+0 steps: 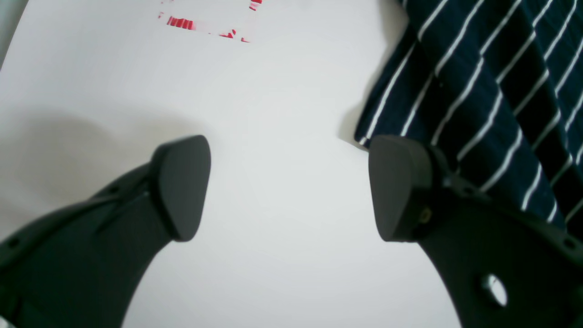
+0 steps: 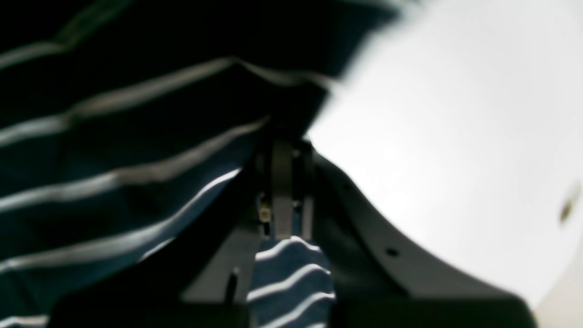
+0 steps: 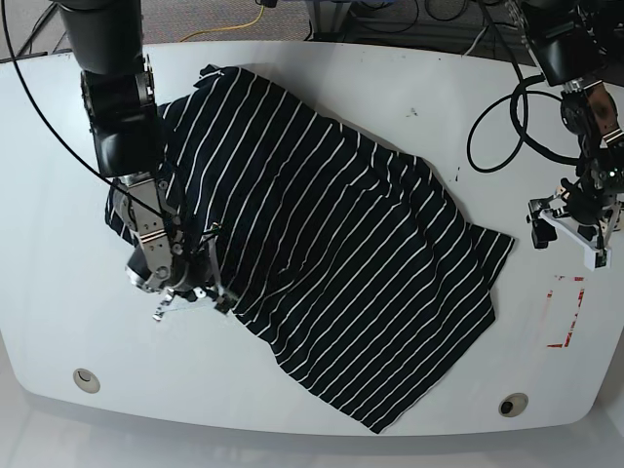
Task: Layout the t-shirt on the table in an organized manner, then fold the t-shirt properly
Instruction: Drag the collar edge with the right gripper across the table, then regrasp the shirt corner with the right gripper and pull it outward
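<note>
Where the worktop shows bare, opening: the white worktop (image 3: 292,424) lies open along its near edge on both sides of the cloth, widest toward the near-left corner of the base view.
T-shirt: the dark, thin-striped t-shirt (image 3: 351,263) spreads diagonally, unfolded but rumpled, from the far left part of the worktop toward the middle of the near edge, where one corner points at the rim; a small flap sticks out on the right side.
Right gripper: over the shirt's left side, the right gripper (image 2: 287,150) has its fingers closed together on a raised fold of the t-shirt.
Left gripper: its fingers stand wide apart, and the left gripper (image 1: 289,189) holds nothing; it is near the right edge, beside the shirt's flap, with bare surface between the fingertips.
Holes: one round hole (image 3: 86,380) sits near the near-left corner, another hole (image 3: 513,405) near the near-right corner, both apart from the cloth.
Red marking: broken red lines (image 3: 565,312) lie near the right edge, clear of the shirt.
Cables: dark cables (image 3: 524,107) loop over the far right side, beside the left arm.
Surface: smooth, glossy white, with soft shadows.
</note>
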`<state>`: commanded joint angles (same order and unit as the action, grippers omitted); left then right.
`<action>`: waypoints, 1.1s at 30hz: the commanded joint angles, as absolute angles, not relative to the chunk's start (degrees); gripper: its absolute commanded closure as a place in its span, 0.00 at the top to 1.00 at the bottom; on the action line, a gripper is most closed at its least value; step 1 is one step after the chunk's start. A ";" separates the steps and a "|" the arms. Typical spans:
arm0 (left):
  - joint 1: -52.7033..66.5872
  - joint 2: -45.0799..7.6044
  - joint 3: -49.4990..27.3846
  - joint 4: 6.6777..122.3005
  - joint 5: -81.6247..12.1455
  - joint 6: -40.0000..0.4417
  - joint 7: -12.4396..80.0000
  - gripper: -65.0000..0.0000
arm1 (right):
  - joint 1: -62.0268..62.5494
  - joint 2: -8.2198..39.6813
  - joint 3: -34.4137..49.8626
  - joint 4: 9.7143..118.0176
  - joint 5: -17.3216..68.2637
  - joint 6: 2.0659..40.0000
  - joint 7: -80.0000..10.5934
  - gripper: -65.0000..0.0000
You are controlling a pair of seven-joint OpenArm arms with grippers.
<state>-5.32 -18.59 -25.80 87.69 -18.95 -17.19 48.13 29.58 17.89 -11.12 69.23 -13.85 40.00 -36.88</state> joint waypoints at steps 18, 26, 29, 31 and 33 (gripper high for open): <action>-13.05 -16.04 -20.18 76.88 -24.31 -17.10 47.87 0.93 | 14.73 17.71 0.04 98.15 -13.32 40.00 -43.56 0.79; -16.75 -15.16 -16.31 67.74 -24.13 -16.84 43.30 0.93 | 7.52 13.76 5.93 108.09 -13.32 40.00 -46.55 0.75; -17.01 -15.16 -14.02 64.66 -24.13 -16.75 41.54 0.93 | 5.93 12.44 8.04 110.46 -13.32 40.00 -47.08 0.75; -17.27 -15.16 -12.79 63.16 -24.13 -16.40 40.48 0.93 | 4.97 12.09 9.63 111.60 -13.32 40.00 -47.08 0.75; -18.07 -15.16 -11.56 61.76 -24.13 -14.73 39.69 0.93 | 4.09 11.56 11.03 112.48 -13.32 40.00 -47.08 0.75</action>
